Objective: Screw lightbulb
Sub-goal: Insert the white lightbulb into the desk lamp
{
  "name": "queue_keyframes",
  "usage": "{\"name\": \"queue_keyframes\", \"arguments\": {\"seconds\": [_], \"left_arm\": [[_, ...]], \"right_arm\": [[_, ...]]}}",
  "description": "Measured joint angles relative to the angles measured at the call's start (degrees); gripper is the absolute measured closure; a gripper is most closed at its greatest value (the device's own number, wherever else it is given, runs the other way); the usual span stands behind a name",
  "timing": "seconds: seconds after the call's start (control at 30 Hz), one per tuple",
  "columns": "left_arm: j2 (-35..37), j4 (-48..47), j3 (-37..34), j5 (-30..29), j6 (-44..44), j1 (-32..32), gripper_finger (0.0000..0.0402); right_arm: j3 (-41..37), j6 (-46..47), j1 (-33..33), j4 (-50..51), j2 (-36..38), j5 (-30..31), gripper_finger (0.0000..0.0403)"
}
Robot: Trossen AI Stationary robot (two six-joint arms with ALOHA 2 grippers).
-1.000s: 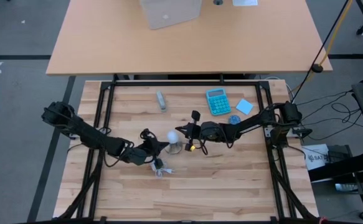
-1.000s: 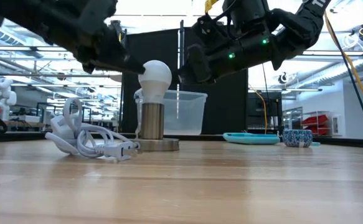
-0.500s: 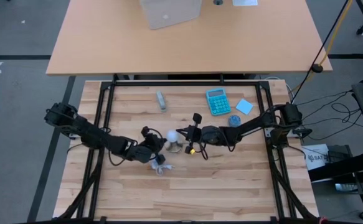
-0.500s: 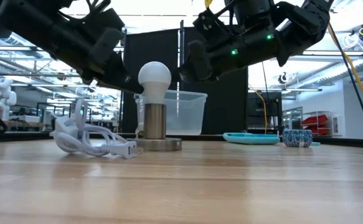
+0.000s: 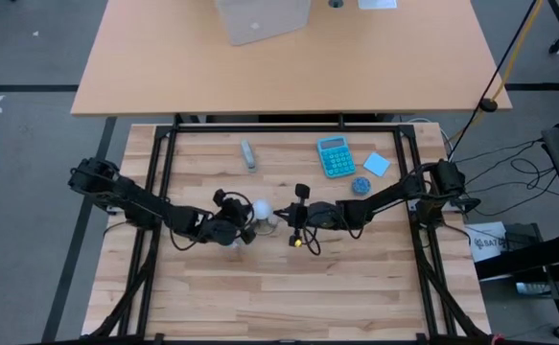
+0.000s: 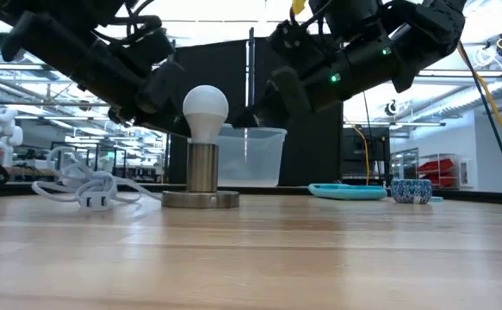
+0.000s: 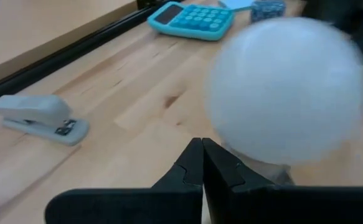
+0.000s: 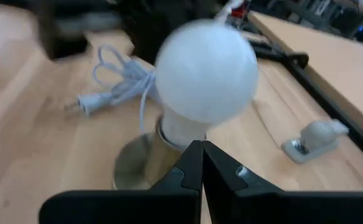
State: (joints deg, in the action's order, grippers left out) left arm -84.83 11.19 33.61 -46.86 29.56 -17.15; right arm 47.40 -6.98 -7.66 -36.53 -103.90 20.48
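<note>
Low view: the lightbulb (image 6: 206, 110) stands upright in the socket base (image 6: 201, 198), now slid left; left claw (image 7: 202, 163) and right claw (image 8: 200, 163), both closed and empty, flank it, probably nudging rather than screwing.

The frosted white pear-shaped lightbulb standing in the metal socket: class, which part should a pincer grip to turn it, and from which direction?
Grip the frosted white pear-shaped lightbulb by its rounded head, the only part exposed above the grey metal socket. It stands upright with its screw end sunk in the socket, so coming level from either side, fingers across the widest part, probably suits best. Both pincers flank it, shut.
</note>
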Motion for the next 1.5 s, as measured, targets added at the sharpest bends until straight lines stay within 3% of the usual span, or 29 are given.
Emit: {"name": "queue_keyframes", "arguments": {"seconds": [0.17, 0.37, 0.6, 0.93, 1.5], "left_arm": [[3.1, -0.7, 0.0, -0.5, 0.0, -2.5, 0.0402], [9.4, -4.5, 0.0, -5.9, -0.6, -6.7, 0.0401], [11.5, -1.2, 0.0, -5.8, -7.8, -10.9, 0.0402], [6.8, 1.3, 0.0, -1.8, -5.7, -9.4, 0.0402], [4.6, 2.3, 0.1, -2.0, -4.5, -2.5, 0.0401]], "right_arm": [[0.0, 1.5, 0.7, 1.9, 0.0, 0.5, 0.0403], [0.0, 1.8, 2.4, 0.7, 0.0, 0.8, 0.0403], [0.0, 0.3, 4.0, -6.5, 0.0, 0.5, 0.0403], [0.0, -2.9, 3.7, -10.0, 0.0, -0.6, 0.0403], [0.0, -2.6, 0.7, -7.8, 0.3, 1.9, 0.0403]]}}
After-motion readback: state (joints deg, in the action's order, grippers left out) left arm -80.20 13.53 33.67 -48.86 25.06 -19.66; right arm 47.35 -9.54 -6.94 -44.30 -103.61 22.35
